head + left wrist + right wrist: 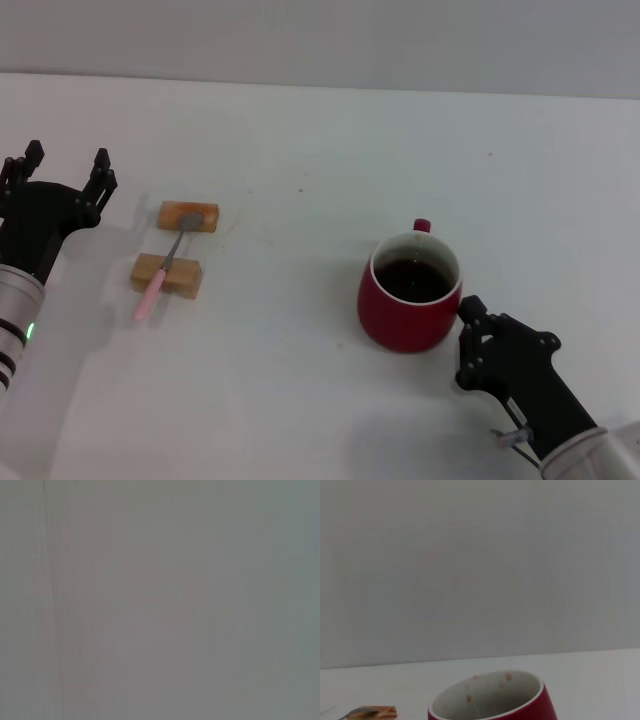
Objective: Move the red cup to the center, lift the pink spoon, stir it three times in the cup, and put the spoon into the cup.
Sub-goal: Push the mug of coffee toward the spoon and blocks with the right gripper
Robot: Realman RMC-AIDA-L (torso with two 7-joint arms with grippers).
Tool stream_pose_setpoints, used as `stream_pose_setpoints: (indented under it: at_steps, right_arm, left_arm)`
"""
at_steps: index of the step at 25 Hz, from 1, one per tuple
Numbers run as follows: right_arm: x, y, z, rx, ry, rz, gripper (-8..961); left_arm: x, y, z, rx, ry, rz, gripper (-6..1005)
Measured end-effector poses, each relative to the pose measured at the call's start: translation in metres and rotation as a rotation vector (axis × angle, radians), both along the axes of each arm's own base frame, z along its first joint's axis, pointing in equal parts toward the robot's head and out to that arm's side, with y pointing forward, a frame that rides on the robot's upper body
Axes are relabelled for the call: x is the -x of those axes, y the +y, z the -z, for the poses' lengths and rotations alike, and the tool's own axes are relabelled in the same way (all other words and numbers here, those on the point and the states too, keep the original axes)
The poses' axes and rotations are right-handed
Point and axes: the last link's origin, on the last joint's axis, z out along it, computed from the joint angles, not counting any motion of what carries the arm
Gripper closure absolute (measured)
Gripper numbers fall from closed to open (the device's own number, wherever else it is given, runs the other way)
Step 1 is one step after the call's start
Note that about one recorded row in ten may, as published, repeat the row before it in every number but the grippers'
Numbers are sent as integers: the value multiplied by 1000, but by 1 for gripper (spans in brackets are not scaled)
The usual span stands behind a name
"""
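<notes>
The red cup (410,292) stands right of the table's middle, holding dark liquid, with its small handle pointing to the far side. My right gripper (472,318) is close against the cup's near right side. The cup's rim fills the lower part of the right wrist view (490,700). The pink spoon (163,272) lies across two tan wooden blocks at the left, grey bowl on the far block and pink handle pointing toward me. My left gripper (67,158) is open and empty at the far left, apart from the spoon. The left wrist view shows only plain grey.
The far wooden block (188,216) and the near wooden block (167,275) carry the spoon. One block and the spoon's bowl show at the edge of the right wrist view (376,712). The white tabletop (290,330) lies bare between the blocks and the cup.
</notes>
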Motion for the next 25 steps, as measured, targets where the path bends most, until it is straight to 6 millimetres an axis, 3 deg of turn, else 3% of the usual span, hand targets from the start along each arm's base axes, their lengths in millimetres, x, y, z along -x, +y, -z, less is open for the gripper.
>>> stream_pose_setpoints:
  at_steps: [19, 25]
  right_arm:
    - [5, 36, -2, 4, -49, -40, 954]
    - [-1, 26, -5, -23, -34, -7, 953]
  left_arm:
    - [2, -1, 0, 1, 3, -4, 299]
    - [2, -3, 0, 1, 1, -6, 302]
